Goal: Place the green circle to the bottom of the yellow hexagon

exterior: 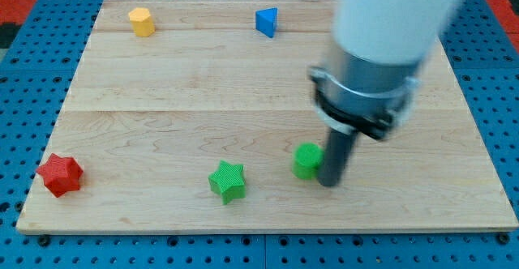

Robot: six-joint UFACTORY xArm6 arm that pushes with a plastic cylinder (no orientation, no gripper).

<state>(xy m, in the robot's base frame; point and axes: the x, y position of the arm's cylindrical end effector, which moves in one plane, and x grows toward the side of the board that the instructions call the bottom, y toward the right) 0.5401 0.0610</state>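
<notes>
The arm comes down from the view's top right, its rod upright, and my tip [328,182] rests on the board [162,99] against the right side of the green circle [306,160], seemingly touching it. There are no jaws, only the rod. The circle is a small round green block near the bottom edge, well apart from the yellow hexagon [141,21] at top left

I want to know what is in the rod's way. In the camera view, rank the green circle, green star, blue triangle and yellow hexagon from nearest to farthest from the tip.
From my tip:
1. green circle, right beside it on the view's left.
2. green star, farther left, near the bottom.
3. blue triangle, at the view's top.
4. yellow hexagon, top left, farthest.
</notes>
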